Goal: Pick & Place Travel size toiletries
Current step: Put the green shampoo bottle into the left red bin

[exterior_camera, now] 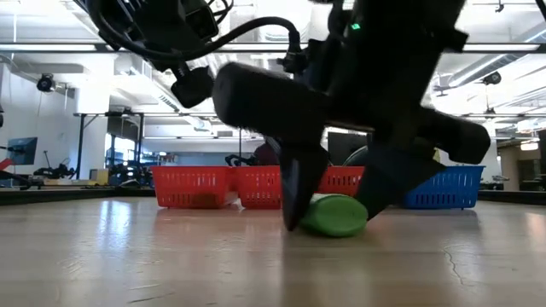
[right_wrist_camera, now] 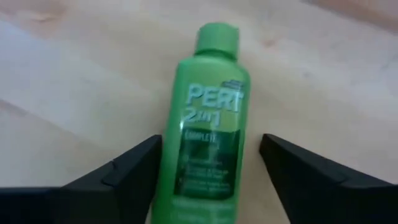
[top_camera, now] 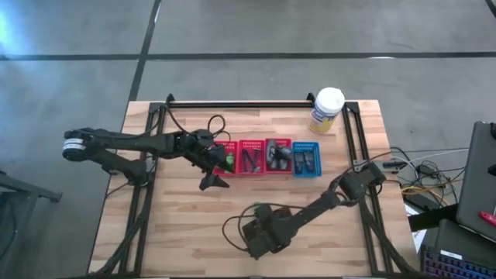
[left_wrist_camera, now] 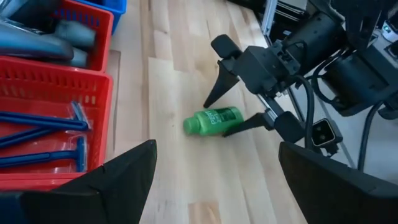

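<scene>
A bright green bottle point(right_wrist_camera: 208, 130) lies on its side on the wooden table, cap pointing away from my right wrist. My right gripper point(right_wrist_camera: 211, 140) is open and low over it, with one finger on each side of the bottle's body. The left wrist view shows the same bottle point(left_wrist_camera: 212, 121) between those fingers. In the low view the bottle point(exterior_camera: 334, 215) rests on the tabletop. My left gripper point(top_camera: 214, 183) hovers open just in front of the baskets, holding nothing. Blue-handled T-shaped razors point(left_wrist_camera: 50, 134) and grey tubes point(left_wrist_camera: 62, 37) lie in the red baskets.
Three red mesh baskets point(top_camera: 250, 157) and one blue basket point(top_camera: 306, 158) stand in a row across the table's middle. Another green bottle point(top_camera: 229, 161) sits in the leftmost red basket. A yellow canister with a white lid point(top_camera: 326, 109) stands near the far right corner.
</scene>
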Robot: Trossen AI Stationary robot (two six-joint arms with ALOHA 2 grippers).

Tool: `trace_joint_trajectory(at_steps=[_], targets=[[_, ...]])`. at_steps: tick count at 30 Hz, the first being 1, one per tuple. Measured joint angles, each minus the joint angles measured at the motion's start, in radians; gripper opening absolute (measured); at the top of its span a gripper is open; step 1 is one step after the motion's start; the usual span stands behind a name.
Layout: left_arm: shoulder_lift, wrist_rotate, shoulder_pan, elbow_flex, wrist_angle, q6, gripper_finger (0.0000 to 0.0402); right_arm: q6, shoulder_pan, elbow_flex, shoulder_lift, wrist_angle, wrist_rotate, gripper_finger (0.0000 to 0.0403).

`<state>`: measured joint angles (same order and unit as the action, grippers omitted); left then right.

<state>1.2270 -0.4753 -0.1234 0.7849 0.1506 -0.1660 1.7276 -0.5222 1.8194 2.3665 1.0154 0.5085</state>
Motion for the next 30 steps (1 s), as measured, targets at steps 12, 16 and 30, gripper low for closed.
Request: trace_joint_trajectory(at_steps=[12, 16, 30], targets=[[0.000, 0.035, 0.000, 0.000, 0.000, 0.021, 0.0342, -0.033, -0.042, -0.072, 0.016, -0.045, 0.076, 0.0166], [0.000, 0.061, -0.001, 0.000, 0.018, 0.084, 0.0342, -0.084, -0.054, -0.059, -0.020, -0.039, 0.072, 0.0148], [0.000, 0.389, 0.241, -0.004, -0.031, 0.683, 0.0342, -0.446, 0.004, -0.125, -0.504, -0.077, -0.053, 0.0148]])
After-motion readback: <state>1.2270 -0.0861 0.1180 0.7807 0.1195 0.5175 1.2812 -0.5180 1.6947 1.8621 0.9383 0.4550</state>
